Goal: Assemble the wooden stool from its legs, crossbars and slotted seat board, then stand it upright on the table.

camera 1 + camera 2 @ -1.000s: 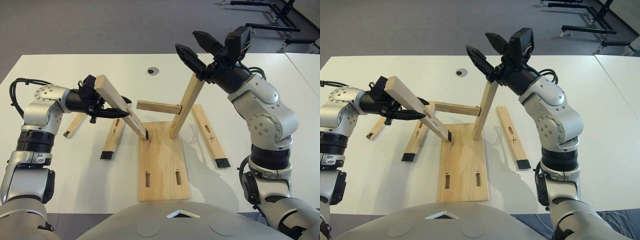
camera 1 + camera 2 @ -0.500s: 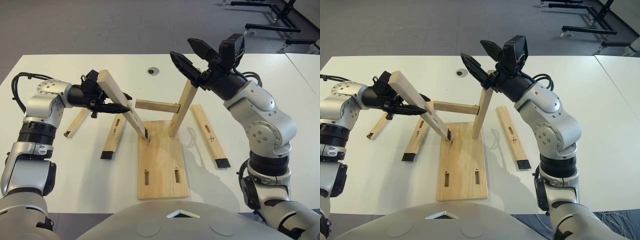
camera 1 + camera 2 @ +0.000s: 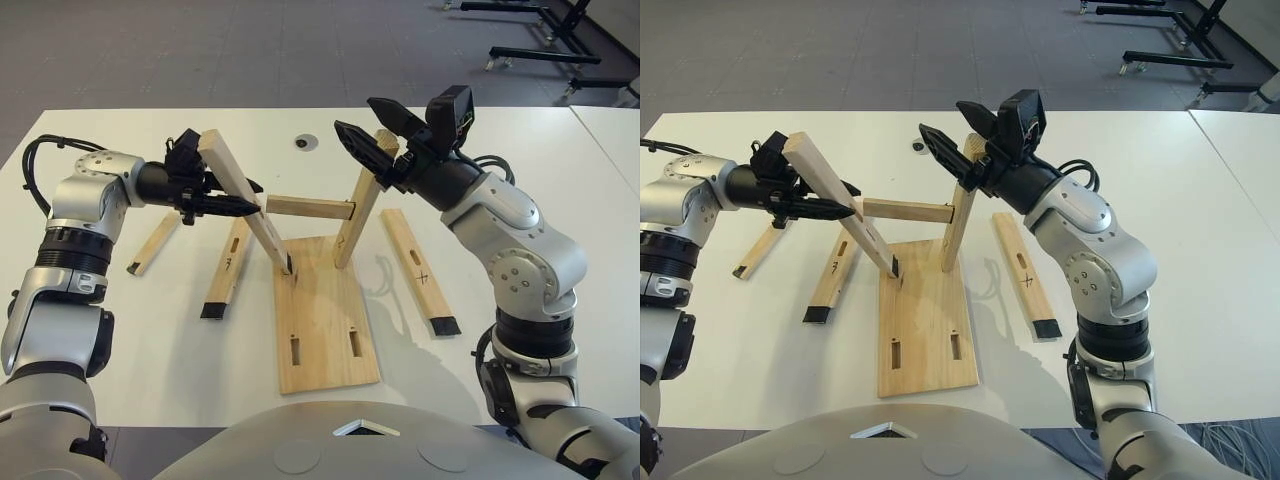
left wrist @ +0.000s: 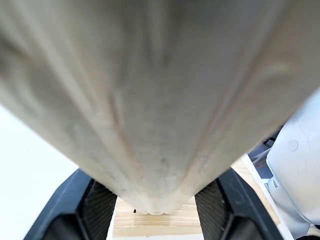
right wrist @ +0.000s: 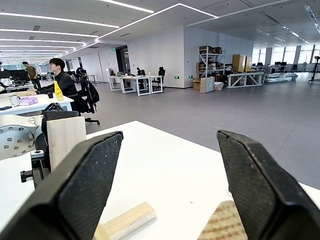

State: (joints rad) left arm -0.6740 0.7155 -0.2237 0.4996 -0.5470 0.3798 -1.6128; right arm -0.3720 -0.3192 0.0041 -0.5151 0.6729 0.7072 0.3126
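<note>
The slotted seat board (image 3: 325, 330) lies flat on the table. My left gripper (image 3: 245, 201) is shut on a tilted leg (image 3: 228, 172) whose black-tipped lower end rests at the board's far left corner; its fingers (image 4: 94, 206) flank the wood. A second leg (image 3: 358, 212) stands steeply on the board's far end, and a crossbar (image 3: 308, 208) juts from it toward the tilted leg. My right gripper (image 3: 356, 114) is open, its jaws wide on either side of this leg's top end (image 5: 226, 223) without pressing it.
Two loose legs lie flat, one left of the board (image 3: 227, 265) and one right of it (image 3: 420, 270). A short crossbar (image 3: 154, 243) lies farther left. A round cable port (image 3: 302, 142) sits at the table's far middle.
My right gripper has come down and leftward, still open, to straddle the standing leg's top. The left arm has shifted its tilted leg slightly farther away. The standing leg is now more upright.
</note>
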